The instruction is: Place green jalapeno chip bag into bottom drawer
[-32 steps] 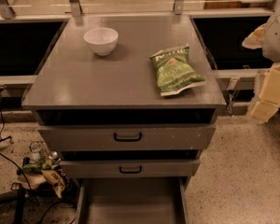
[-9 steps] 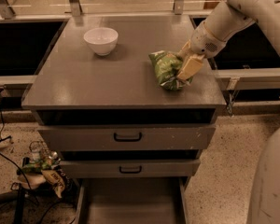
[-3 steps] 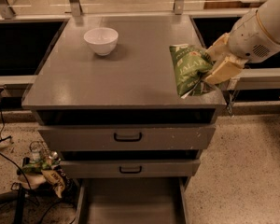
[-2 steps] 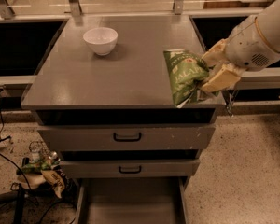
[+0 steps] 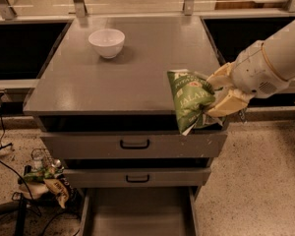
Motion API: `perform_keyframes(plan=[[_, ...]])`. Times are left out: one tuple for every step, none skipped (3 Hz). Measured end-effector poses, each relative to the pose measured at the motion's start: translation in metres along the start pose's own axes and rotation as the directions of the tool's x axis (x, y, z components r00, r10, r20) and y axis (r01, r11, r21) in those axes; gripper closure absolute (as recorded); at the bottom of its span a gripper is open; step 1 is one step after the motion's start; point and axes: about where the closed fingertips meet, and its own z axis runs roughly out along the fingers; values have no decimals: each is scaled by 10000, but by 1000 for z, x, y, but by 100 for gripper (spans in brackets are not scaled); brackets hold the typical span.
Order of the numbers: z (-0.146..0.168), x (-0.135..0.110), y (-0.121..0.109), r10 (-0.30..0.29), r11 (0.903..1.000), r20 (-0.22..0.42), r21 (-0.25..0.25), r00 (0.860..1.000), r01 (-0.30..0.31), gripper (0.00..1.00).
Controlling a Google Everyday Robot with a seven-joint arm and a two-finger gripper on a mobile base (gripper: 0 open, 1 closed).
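Observation:
The green jalapeno chip bag (image 5: 191, 100) hangs upright in the air over the front right corner of the grey cabinet top (image 5: 132, 68), pinched at its right side. My gripper (image 5: 217, 98) is shut on the bag, its cream fingers (image 5: 227, 102) wrapped around the crumpled edge, the white arm reaching in from the right. Down below, the bottom drawer (image 5: 137, 211) is pulled out, showing a plain grey floor with nothing in it. The bag is well above the drawer and slightly to its right.
A white bowl (image 5: 106, 43) stands at the back left of the cabinet top. Two shut grey drawers with black handles (image 5: 134, 144) sit above the open one. Cables and small packets (image 5: 49, 178) lie on the floor at the left.
I have carried the lifted bag forward and down from above the cabinet top to its front right edge. Much earlier it lay flat on the top.

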Motion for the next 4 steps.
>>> perform_keyframes(plan=[[21,13,8,231,9990,58,-381,9997,-229,100],[20,13,8,230,9990,58,-380,9997,-228,100],[-7,-3,21,-109,9999,6,104,9999,109,100],[-34,-5,51,-222,9977,-6,645,9998,221,100]])
